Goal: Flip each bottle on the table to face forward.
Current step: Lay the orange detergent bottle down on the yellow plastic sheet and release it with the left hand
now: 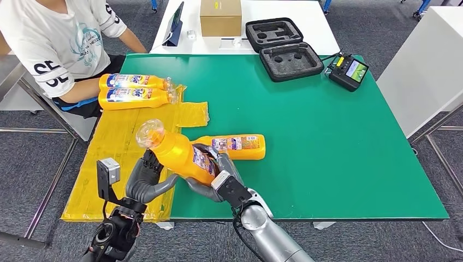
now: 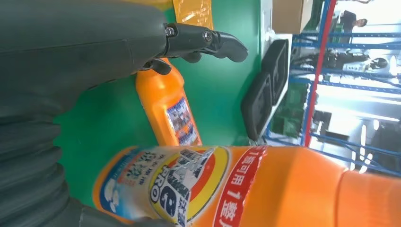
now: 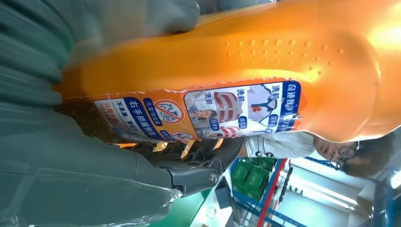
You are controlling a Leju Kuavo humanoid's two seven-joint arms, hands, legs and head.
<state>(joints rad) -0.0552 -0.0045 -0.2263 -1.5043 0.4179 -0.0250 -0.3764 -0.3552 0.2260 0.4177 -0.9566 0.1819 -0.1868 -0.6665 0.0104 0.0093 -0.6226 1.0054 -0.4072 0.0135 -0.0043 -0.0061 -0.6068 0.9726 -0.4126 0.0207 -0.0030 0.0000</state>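
Head view: right hand (image 1: 215,177) grips the raised orange bottle (image 1: 183,154) at its base, above the table's (image 1: 327,136) near edge; left hand (image 1: 146,177), fingers spread, touches its neck side. Long axis tilts, cap up-left. A second bottle (image 1: 237,146) lies flat behind.
Left wrist view: front label faces camera; fingers (image 2: 208,40) spread, holding nothing seen.
Right wrist view: back label (image 3: 198,111) faces camera.

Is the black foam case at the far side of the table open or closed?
Open. The black foam case lies spread in two halves, with its cut-out hollows facing up.

cardboard box (image 1: 220,16), foam case (image 1: 283,48), seated person (image 1: 57,38)
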